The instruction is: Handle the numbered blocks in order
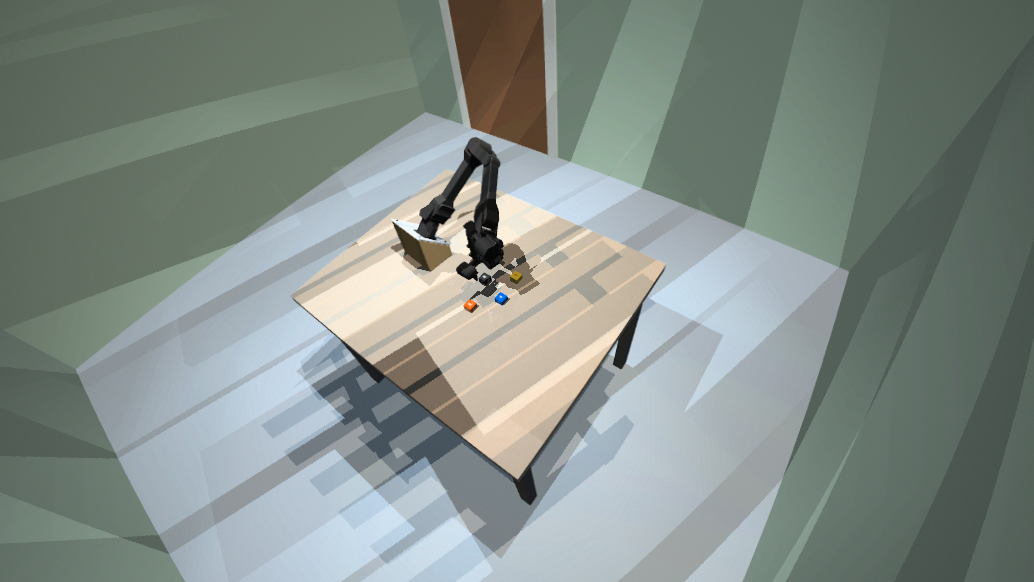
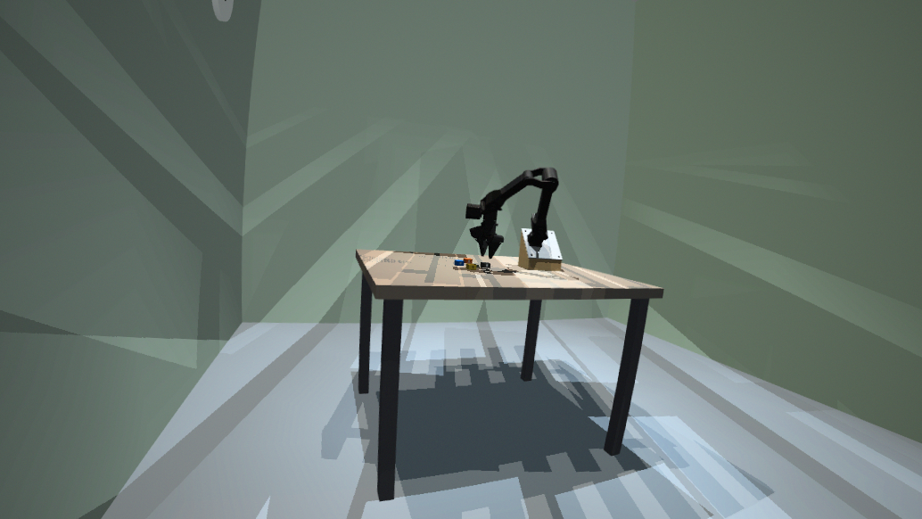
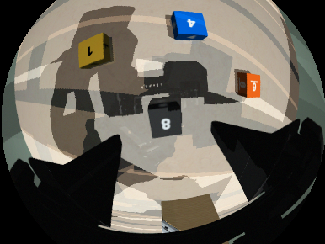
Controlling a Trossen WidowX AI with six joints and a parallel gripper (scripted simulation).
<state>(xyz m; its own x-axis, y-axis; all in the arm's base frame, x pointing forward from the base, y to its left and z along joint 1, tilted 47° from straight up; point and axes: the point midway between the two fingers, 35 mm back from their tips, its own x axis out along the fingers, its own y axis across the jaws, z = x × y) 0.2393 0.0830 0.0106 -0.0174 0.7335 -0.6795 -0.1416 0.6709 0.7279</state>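
Black block (image 3: 165, 119) marked 8 sits on the wooden table (image 1: 506, 375) at the centre of the wrist view, between and beyond the two fingers of the gripper (image 3: 168, 152), which hangs spread wide and holds nothing. Yellow block (image 3: 94, 50) lies upper left, blue block (image 3: 189, 24) marked 4 at top, orange block (image 3: 250, 84) at right.

The claw (image 3: 165, 152) hangs wide open and empty above the table (image 3: 263, 44). A black block marked 8 (image 3: 165, 119) sits just ahead of the gap between its fingers, touching neither. Farther ahead lie a yellow block marked 1 (image 3: 94, 50) to the left, a blue block marked 4 (image 3: 189, 24), and an orange block (image 3: 249, 84) to the right.
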